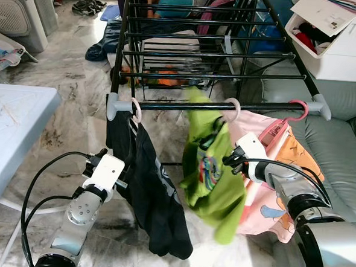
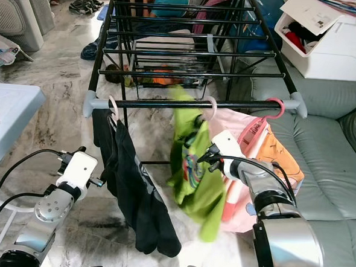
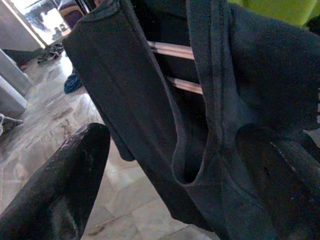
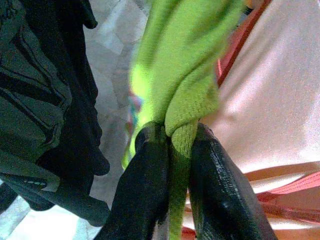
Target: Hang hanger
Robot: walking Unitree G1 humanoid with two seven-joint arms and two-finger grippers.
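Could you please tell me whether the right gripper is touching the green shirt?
Touching. The right wrist view shows the right gripper pinching a fold of the green shirt between its fingers.

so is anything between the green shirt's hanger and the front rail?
Nothing visible. The green shirt hangs from the pale hanger hook, which looks already looped on the front rail, between the black garment and the pink one. The right end effector is pinching the shirt's fabric.
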